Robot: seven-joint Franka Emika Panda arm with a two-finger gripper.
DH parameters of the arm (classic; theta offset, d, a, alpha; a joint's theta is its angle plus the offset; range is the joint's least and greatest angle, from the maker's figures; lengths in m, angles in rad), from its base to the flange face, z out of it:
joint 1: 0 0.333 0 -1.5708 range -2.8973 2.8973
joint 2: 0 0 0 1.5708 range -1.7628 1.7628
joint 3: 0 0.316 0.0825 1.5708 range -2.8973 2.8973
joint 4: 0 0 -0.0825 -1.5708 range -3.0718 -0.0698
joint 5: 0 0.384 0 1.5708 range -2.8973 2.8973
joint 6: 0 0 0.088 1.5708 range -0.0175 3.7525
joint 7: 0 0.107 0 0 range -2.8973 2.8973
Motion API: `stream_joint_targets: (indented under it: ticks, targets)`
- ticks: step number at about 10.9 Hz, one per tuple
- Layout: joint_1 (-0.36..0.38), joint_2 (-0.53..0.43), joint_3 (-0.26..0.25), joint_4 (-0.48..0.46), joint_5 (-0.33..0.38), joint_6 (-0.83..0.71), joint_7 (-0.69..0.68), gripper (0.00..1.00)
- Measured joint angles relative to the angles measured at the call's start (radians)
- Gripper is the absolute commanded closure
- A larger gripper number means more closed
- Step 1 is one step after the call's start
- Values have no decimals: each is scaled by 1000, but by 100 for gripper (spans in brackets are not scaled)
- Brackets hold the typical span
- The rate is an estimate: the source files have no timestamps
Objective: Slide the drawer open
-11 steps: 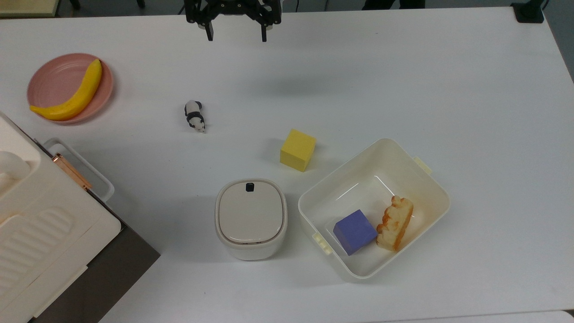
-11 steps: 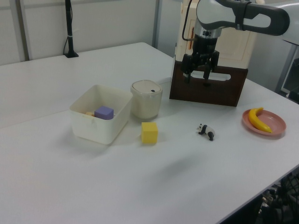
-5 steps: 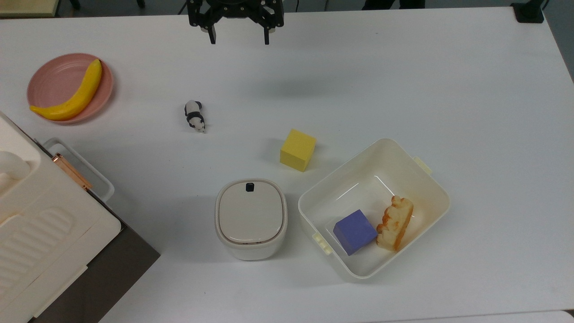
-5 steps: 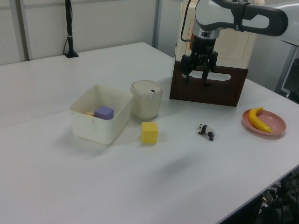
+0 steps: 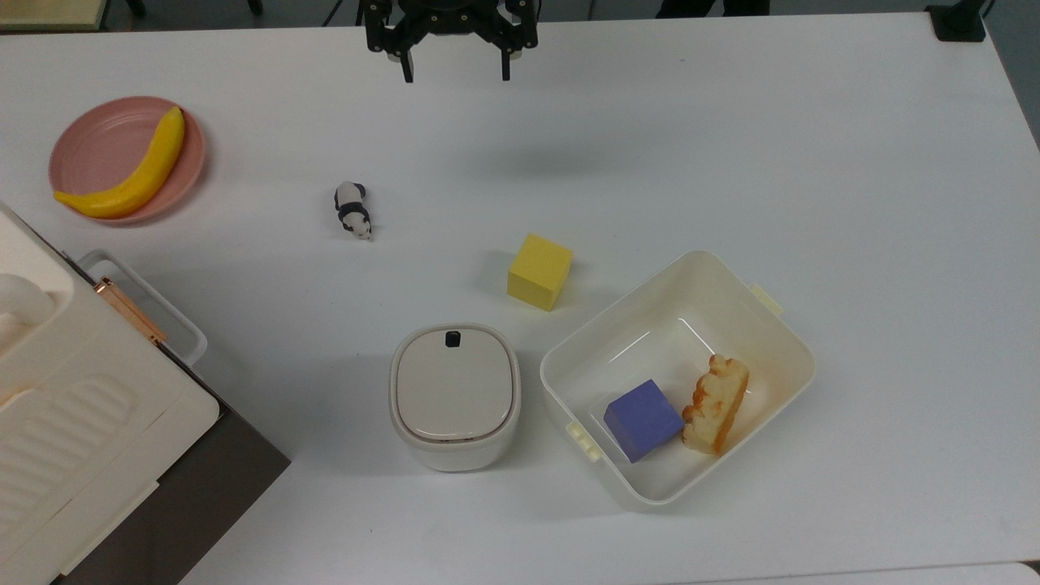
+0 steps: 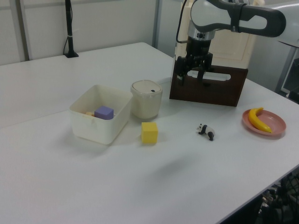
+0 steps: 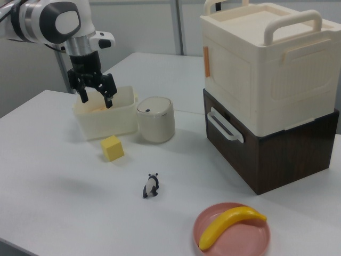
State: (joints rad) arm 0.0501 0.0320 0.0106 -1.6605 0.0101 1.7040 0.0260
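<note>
We see the drawer shut, cut off at the top view's lower left. Our hand, wide open and empty, has shifted rightward at upper centre.

**Claw held high, fingers spread**

The white Panda arm reaches in with its wrist turned straight down. The black claw hangs in the air above the table, touching nothing. Its two fingers point downward, set well apart, with nothing between them.
</note>
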Motion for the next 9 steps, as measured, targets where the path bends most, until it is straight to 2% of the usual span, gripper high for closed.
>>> stream_joint_targets:
  ticks: [2,4,7,9]
  targets:
    - [3,0,0,0,0,0,0,8]
    - [3,1,0,0,0,0,0,18]
    - [3,7,0,0,0,0,0,25]
    - [3,11,0,0,0,0,0,25]
